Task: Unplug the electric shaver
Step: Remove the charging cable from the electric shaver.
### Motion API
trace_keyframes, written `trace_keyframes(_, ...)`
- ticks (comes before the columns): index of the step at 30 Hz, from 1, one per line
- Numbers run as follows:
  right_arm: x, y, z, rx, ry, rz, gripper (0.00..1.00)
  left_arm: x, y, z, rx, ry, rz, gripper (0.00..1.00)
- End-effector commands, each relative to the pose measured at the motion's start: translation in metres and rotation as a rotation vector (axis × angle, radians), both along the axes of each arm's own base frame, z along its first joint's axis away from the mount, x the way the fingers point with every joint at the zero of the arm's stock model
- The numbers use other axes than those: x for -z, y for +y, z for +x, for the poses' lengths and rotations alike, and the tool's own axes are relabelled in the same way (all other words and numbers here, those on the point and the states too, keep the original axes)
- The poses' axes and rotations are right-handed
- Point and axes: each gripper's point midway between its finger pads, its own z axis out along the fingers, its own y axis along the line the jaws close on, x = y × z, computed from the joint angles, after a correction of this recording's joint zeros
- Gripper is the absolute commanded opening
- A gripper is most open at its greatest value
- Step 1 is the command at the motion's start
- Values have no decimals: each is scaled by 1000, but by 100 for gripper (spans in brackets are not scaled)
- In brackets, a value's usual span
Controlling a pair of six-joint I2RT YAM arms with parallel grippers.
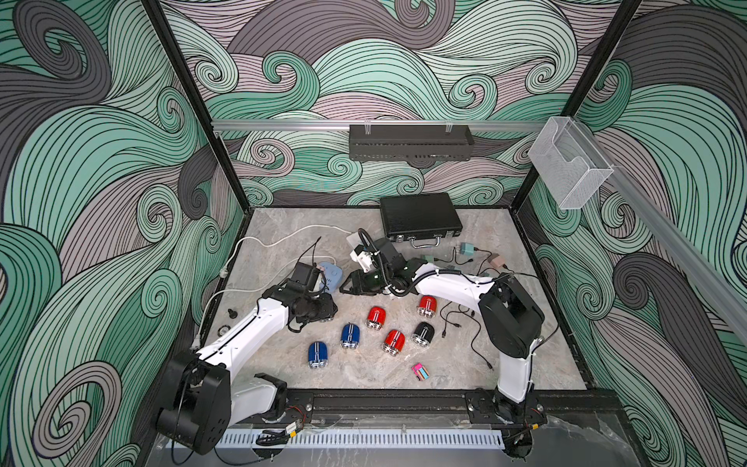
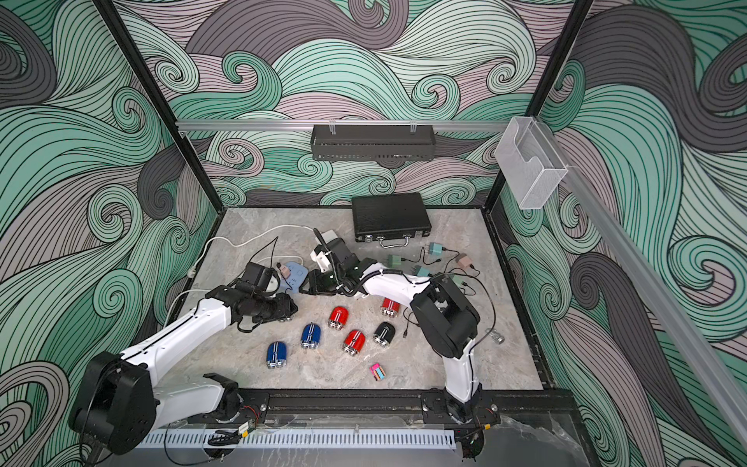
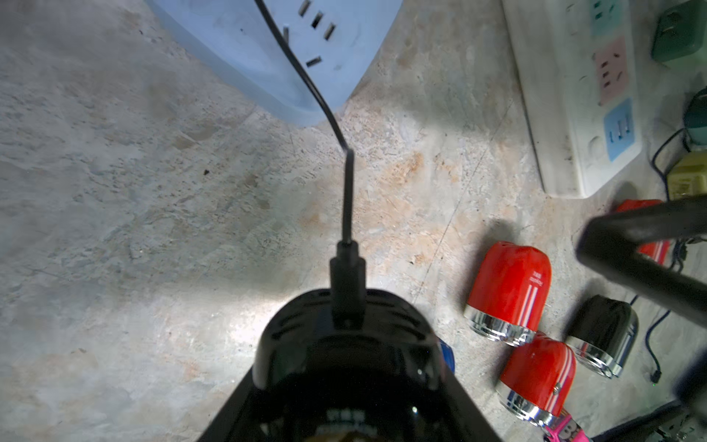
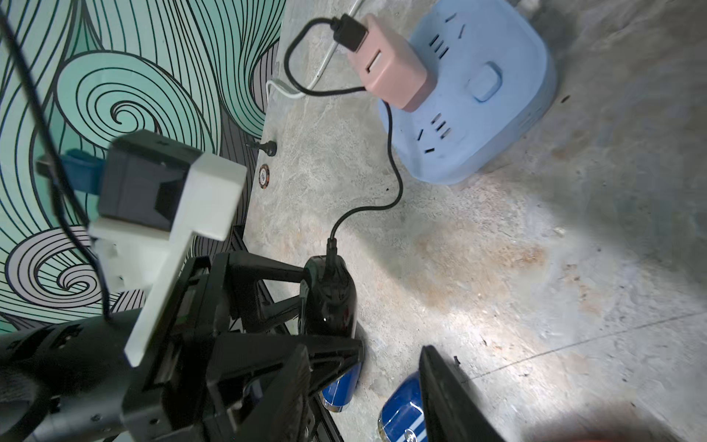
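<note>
Shaver (image 4: 332,306), glossy black dome, in left tool (image 4: 297,291); thin cord (image 4: 394,168) attached.

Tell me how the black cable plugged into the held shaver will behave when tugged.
Probably floppy: the black cable loops and curves slackly. Its plug looks stiff, so it is likely the better grip. Tugging may drag the pink adapter loose.

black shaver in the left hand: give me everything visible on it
The black shaver has a glossy, rounded, plastic-looking body. It is clamped between the fingers of the left hand, with its socket end pointing away from the wrist. A black cable is seated in that end and runs slack to a pink adapter plugged into the blue power cube. The shaving head is hidden, and I can't tell whether it touches the table.
</note>
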Motion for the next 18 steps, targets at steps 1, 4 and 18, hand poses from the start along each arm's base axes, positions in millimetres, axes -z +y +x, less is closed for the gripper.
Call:
trace_keyframes(1,-15,14,5,-10,-3,59,47,-5,-6,-6,22,-32,-47,19)
trace_keyframes(4,-14,22,6,-21,2,66,47,0,-7,-11,15,-15,-58,18)
trace_keyframes(18,5,49,-1,-74,49,73,46,-5,-13,-17,13,-84,-146,19)
